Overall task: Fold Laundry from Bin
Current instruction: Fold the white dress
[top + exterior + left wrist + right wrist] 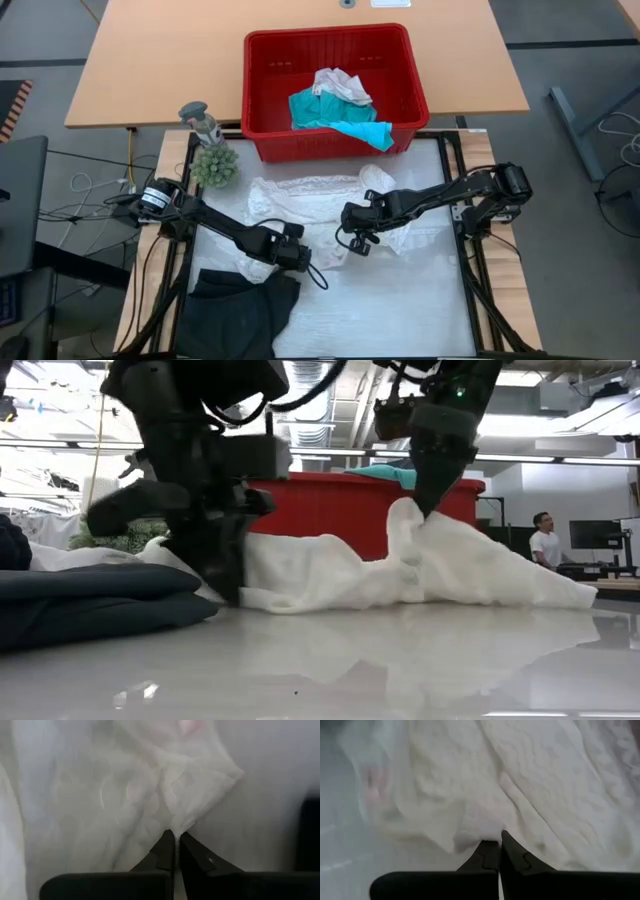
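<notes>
A white lacy garment (300,195) of the laundry lies spread across the middle of the table. My left gripper (300,255) is shut on its near left part, low by the table (225,585). My right gripper (355,238) is shut on its near right part and holds it up in a peak (405,510). A black garment (235,310) lies folded at the near left corner. The red bin (262,60) stands at the far edge, with a teal garment (325,110) and a white one (340,85) inside. My left gripper pinches an edge of the white garment (175,822) between its two fingertips, near a corner, slanting down from above. The cloth gathers into creases at the fingertips and lies low on the table. My right gripper pinches the white garment's near edge (487,827) between its two fingertips, slanting down from above. The held part stands raised in a peak (415,525), and the rest drapes slack down to the table.
A small green plant (213,165) and a grey figure (198,118) stand at the far left, close to the bin. A wooden table (150,60) lies beyond. Bare white tabletop (400,310) shows at the near right. A person (545,545) sits far off in the room.
</notes>
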